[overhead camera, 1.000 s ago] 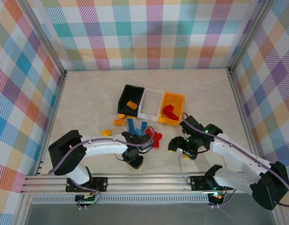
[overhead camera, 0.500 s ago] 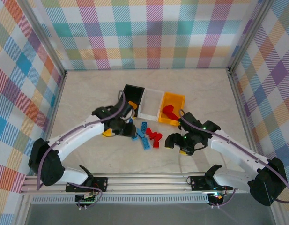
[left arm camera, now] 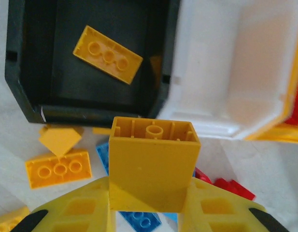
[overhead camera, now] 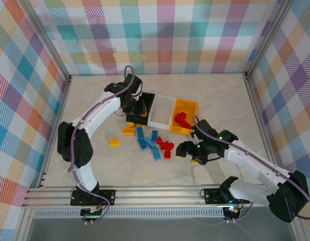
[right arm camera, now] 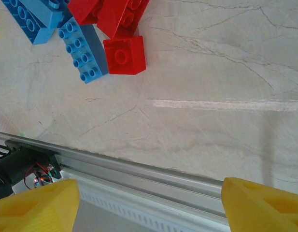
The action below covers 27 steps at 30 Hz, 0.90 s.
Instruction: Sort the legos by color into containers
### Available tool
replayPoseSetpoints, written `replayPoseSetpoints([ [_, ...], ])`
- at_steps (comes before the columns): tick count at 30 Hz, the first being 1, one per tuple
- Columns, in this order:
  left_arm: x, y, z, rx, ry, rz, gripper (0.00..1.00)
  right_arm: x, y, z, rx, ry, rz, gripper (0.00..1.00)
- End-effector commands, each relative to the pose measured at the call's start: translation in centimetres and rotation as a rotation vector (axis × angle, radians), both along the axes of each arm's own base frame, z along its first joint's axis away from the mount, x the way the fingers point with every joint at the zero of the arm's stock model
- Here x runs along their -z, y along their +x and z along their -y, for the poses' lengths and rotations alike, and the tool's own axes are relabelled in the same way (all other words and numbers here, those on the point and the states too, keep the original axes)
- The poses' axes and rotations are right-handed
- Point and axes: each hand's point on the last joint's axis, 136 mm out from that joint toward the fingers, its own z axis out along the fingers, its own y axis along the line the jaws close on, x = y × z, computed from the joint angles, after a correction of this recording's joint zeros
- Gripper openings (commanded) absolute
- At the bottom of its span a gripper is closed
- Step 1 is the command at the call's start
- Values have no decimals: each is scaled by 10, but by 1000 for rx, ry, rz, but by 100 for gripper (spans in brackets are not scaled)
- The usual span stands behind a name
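Backdrop: plaid walls around a pale marbled counter (overhead camera: 94, 100).
Left tool (left arm camera: 149, 193): clamped on a yellow brick (left arm camera: 153, 164), just above the black bin's (left arm camera: 23, 72) near wall.
Right tool (right arm camera: 150, 205): jaws spread, empty, over bare counter.
Bins: a flat yellow lego (left arm camera: 107, 54) lies in the black bin; white bin (overhead camera: 162, 120) and yellow-orange bin (overhead camera: 191, 106) stand alongside.
Loose legos (overhead camera: 155, 143): blue, red and yellow, on the counter before the bins.

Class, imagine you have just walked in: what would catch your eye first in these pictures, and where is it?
The left gripper, shut on a chunky yellow-orange plastic brick, hangs at the edge of the small black plastic bin, where a flat yellow-orange brick lies. Nearer the arms lie scattered blue and red studded bricks, near the open right gripper.
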Motion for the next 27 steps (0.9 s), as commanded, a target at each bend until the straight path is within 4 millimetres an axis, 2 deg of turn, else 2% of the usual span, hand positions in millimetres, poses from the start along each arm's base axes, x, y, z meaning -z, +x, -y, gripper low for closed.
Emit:
replayPoseSetpoints([
  [1, 9, 19, -6, 15, 53, -17, 29, -8, -3, -1, 4, 13, 1, 78],
  [8, 36, 61, -4, 31, 90, -55, 29, -5, -4, -1, -36, -31, -13, 78],
  [15, 57, 83, -15, -6, 73, -97, 34, 5, 2, -19, -125, -82, -35, 78],
  [17, 58, 86, -17, -12, 62, -101, 38, 11, 6, -26, -151, -99, -49, 78],
  [21, 52, 89, -12, -9, 23, -98, 55, 22, 16, -43, -201, -139, -76, 78],
  [24, 42, 87, -5, -4, -29, -90, 66, 32, 24, -55, -234, -183, -89, 77],
  [27, 26, 80, -1, -7, -77, -76, 71, 43, 32, -64, -246, -219, -108, 76],
])
